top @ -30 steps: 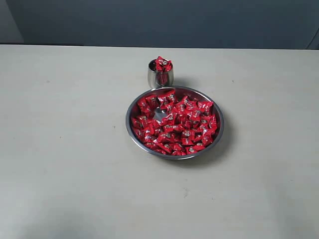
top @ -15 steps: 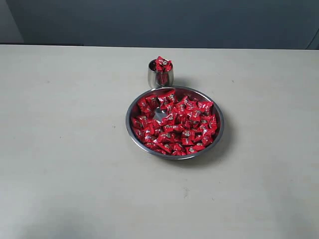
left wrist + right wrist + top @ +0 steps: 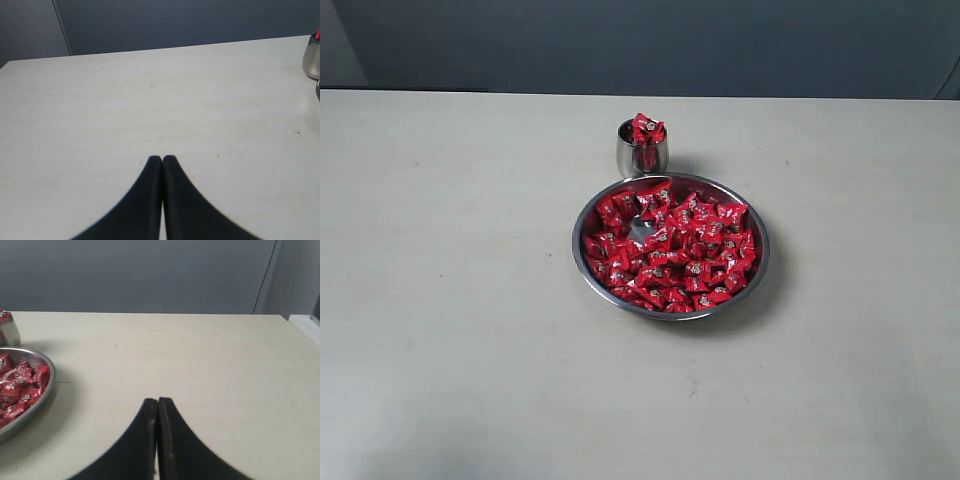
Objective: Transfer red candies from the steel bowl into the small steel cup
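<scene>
The steel bowl (image 3: 588,215) sits mid-table, heaped with red candies (image 3: 685,250), a bare steel patch showing near its back left. Just behind it stands the small steel cup (image 3: 641,153) with red candies (image 3: 646,128) piled above its rim. No arm appears in the exterior view. My left gripper (image 3: 162,159) is shut and empty over bare table; the cup (image 3: 312,57) shows at that view's edge. My right gripper (image 3: 157,401) is shut and empty too, with the bowl (image 3: 42,395) and its candies (image 3: 22,382) off to one side, and the cup (image 3: 9,330) beyond.
The pale table (image 3: 450,300) spreads around the bowl on all sides. A dark blue-grey wall (image 3: 640,45) runs along the table's far edge.
</scene>
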You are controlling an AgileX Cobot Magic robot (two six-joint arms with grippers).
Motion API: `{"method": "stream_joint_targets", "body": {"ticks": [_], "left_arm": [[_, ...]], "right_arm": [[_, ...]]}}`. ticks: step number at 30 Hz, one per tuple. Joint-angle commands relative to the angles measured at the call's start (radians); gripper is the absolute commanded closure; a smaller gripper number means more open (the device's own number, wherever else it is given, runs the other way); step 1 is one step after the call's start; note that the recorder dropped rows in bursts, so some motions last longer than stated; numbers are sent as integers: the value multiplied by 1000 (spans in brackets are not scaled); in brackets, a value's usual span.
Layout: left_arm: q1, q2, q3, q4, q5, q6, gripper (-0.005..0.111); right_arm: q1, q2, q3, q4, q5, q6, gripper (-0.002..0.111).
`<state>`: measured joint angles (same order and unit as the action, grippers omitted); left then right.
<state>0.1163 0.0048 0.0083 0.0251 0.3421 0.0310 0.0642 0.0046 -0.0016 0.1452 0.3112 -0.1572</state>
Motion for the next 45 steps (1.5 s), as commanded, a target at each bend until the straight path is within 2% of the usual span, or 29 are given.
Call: {"method": "stream_joint_targets", "body": {"ticks": [1, 45], "left_arm": [[-8, -5, -8, 2, -5, -2, 106], [-8, -5, -8, 2, -5, -2, 106]], "right_arm": [[-6, -5, 2, -7, -7, 0, 108], [-6, -5, 2, 20, -5, 0, 108]]}}
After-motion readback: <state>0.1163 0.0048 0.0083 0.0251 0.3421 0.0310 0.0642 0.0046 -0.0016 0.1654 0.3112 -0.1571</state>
